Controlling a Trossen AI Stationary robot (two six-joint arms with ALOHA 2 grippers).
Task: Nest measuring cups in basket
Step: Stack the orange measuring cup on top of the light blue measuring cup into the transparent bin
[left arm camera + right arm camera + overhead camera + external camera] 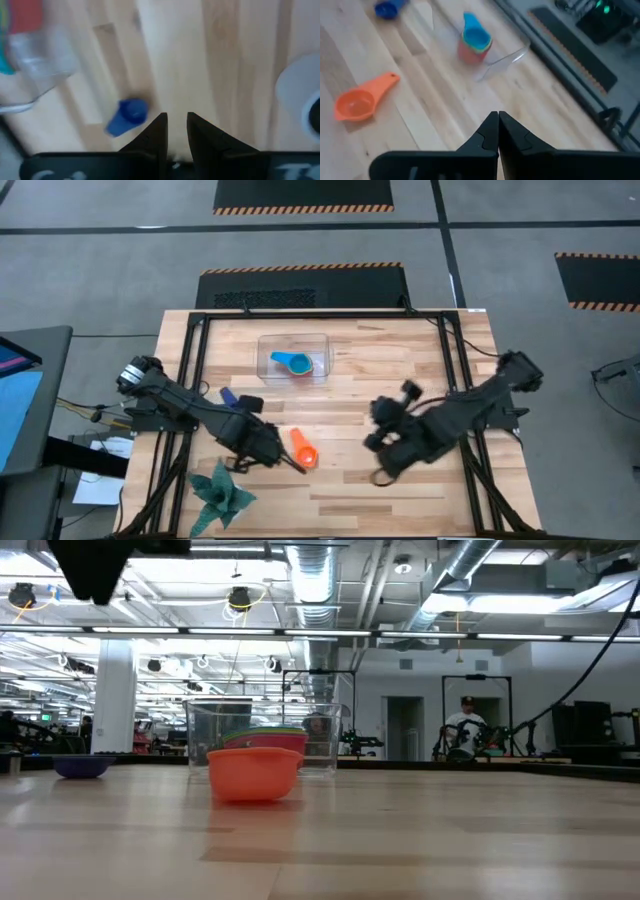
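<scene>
The clear basket [266,350] stands at the table's far middle with nested measuring cups in it, a light blue cup [293,363] on top. An orange cup [303,448] rests open side up on the wood. It shows in the right wrist view [357,104] and in the low view [253,772] in front of the basket [330,735]. A dark blue cup [228,396] lies left of the basket. My left gripper [176,131] hangs over bare wood beside the dark blue cup [127,116], fingers slightly apart and empty. My right gripper [498,131] is shut and empty, raised right of the orange cup.
A teal spiky paper plant [220,495] sits near the table's front left corner, close to my left arm. Bare wood lies between the orange cup and my right gripper [375,435]. A person [466,725] is in the room far behind the table.
</scene>
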